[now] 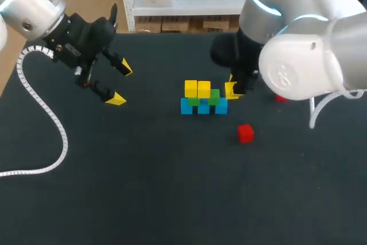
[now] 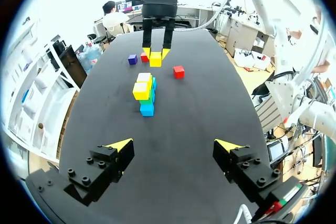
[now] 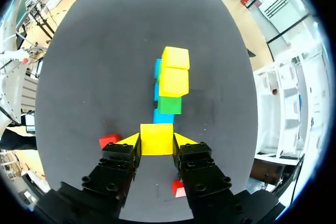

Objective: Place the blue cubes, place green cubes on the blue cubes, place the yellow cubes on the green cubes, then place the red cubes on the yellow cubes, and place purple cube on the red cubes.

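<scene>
The right gripper (image 3: 157,145) is closed on a yellow cube (image 3: 157,137), one finger on each side face, and holds it just beside the right end of the stack (image 1: 203,100). The stack has a blue row (image 1: 203,108) on the table (image 1: 172,187), green cubes (image 1: 214,97) on that, and two yellow cubes (image 1: 198,89) on top. I judge the held cube belongs to the yellow layer. The side grip leaves its underside free for setting down.

The left gripper (image 1: 120,84) hangs wide open and empty, well apart from the stack and out of the right arm's way. The red cubes (image 1: 245,133) and the purple cube (image 2: 133,59) lie loose on the table, for the later layers.
</scene>
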